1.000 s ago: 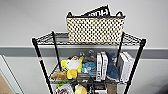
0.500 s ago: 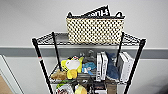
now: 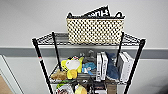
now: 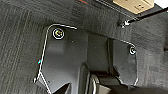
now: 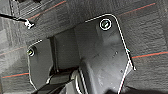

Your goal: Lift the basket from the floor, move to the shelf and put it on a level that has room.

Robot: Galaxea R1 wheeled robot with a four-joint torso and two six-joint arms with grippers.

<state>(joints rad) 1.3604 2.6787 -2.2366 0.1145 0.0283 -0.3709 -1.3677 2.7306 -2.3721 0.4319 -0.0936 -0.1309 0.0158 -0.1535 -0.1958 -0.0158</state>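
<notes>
The basket sits on the shelf, up on the level, the topmost wire tier, upright between the post tops with a black printed item poking out above its dark rim. That comes from the head view alone. One tier below the basket: a yellow plush toy, white boxes standing on end and something blue leaning beside them. Both wrist views point down at the floor, grey carpet tiles; the left one catches a cardboard box corner. The claws' fingers cannot be made out on either arm, so spread or pressed together, I cannot tell.
</notes>
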